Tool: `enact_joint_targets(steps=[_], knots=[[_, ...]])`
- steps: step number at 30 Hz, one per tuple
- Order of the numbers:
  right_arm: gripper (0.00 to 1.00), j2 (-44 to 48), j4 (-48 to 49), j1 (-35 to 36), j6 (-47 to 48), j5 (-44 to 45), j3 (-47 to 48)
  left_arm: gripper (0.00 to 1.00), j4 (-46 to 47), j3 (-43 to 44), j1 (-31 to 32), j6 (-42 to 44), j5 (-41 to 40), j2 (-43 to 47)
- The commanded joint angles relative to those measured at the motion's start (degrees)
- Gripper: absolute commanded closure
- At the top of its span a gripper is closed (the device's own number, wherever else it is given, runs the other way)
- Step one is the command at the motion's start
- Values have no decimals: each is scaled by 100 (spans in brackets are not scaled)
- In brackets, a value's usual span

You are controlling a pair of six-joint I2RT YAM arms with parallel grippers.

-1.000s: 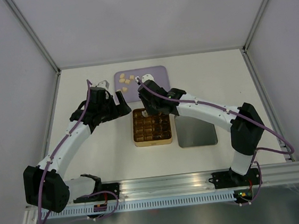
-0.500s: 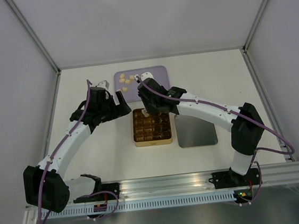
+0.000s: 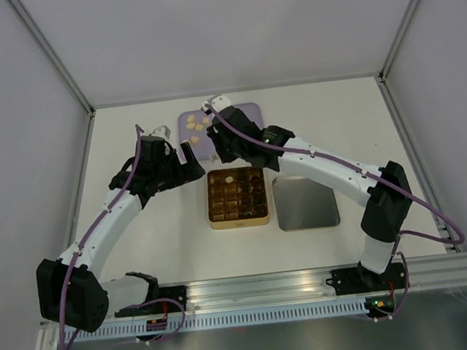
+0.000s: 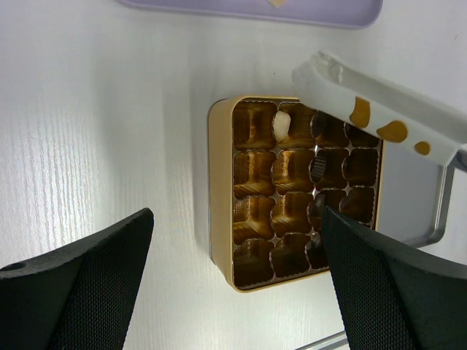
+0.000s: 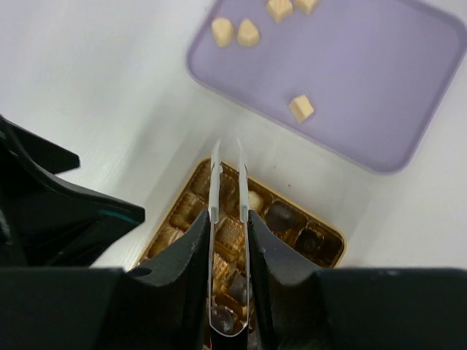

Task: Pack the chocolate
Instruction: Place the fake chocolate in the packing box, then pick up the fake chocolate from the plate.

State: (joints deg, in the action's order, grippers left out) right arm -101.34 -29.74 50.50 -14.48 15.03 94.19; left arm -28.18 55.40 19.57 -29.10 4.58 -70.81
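Several pale cream chocolate pieces lie on the purple tray, small in the top view. One cream piece sits in a back-row cell of the gold tin, and dark pieces fill cells on its right side. My right gripper is shut on metal tweezers. Their tips are slightly apart and empty, and they hang over the tin's back edge, near the tray. My left gripper is open, above the table at the tin's left side.
A flat silver lid lies right of the gold tin. The purple tray sits behind the tin, partly under my right arm. White walls enclose the table on three sides.
My right gripper has drawn back from over the tin toward the purple tray. A cream piece now shows in the tin's back row. The left arm has not moved.
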Motion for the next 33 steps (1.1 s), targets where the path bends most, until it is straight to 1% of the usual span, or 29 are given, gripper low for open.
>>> enact_joint_targets(steps=[1,6,11,15,21,33], knots=[[70,-245,381,-84,244,-104,547,0,147,-11,-32,-104,-71,111],[71,-929,644,-330,253,-623,1143,0,147,-20,-33,-139,-115,67],[70,-1590,671,-559,217,-773,1838,0,112,-55,-41,-210,-308,67],[69,-2099,873,-673,331,-896,2138,0,103,-55,-50,-280,-440,67],[66,-2504,1198,-717,560,-905,2323,0,85,-64,-76,-342,-432,32],[63,-3208,1163,-717,692,-624,2973,0,85,-64,-103,-333,-440,-3]])
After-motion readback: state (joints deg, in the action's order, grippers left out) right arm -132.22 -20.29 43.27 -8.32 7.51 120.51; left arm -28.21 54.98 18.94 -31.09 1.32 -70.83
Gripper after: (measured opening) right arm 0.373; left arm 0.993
